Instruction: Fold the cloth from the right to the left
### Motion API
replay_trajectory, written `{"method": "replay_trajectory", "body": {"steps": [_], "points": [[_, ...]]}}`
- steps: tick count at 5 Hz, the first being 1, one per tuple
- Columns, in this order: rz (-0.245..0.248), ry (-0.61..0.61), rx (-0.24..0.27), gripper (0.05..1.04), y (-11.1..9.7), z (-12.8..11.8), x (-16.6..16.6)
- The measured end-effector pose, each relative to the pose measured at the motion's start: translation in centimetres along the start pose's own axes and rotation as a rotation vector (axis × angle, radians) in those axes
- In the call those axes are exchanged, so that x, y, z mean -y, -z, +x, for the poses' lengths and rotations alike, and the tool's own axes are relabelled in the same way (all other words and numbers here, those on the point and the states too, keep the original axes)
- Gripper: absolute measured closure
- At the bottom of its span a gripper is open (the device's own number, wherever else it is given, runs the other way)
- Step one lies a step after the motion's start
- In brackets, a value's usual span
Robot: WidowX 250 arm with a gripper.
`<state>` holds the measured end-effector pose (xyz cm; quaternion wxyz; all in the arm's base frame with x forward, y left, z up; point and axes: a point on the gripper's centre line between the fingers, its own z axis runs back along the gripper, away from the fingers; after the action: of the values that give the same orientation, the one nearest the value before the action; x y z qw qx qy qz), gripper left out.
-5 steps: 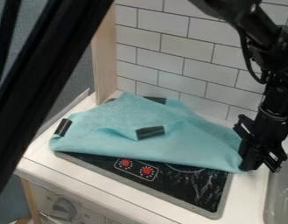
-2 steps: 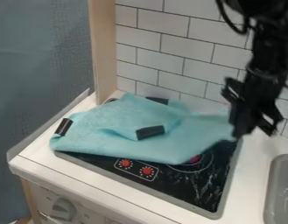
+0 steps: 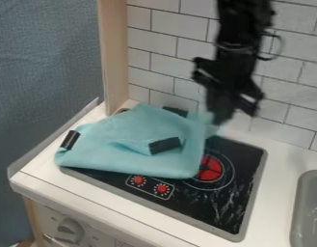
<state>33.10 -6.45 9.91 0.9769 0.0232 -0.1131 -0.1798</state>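
Note:
The gripper (image 3: 217, 116) hangs above the back right part of the stove, its lower end at the raised right corner of the cloth, with the fingers shut on that corner. The light blue cloth (image 3: 131, 140) lies over the left and middle of the stove, its right part lifted up toward the gripper. Black clips or tape pieces sit on its left edge, its middle and its back edge.
The black stove (image 3: 218, 202) shows a red burner (image 3: 209, 169) and two red knobs at its front. A grey sink (image 3: 310, 207) is at the right. A wooden post (image 3: 115, 58) and a tiled wall (image 3: 167, 53) stand behind.
The gripper has moved left and upward from the stove's right side, drawing the cloth's right corner with it. The red burner is now uncovered, and the dark arm part at left is gone.

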Motion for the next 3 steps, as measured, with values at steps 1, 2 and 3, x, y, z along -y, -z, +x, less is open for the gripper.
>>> {"method": "replay_trajectory", "body": {"steps": [1, 2, 3], "points": [[0.001, -0.147, 0.017, 1.033, 0.5, -3.3, -3.7], [0.004, -0.188, 0.015, 1.033, 1.7, -5.3, -6.1], [-0.037, -0.179, -0.028, 1.033, 4.4, -6.5, -7.6]]}}
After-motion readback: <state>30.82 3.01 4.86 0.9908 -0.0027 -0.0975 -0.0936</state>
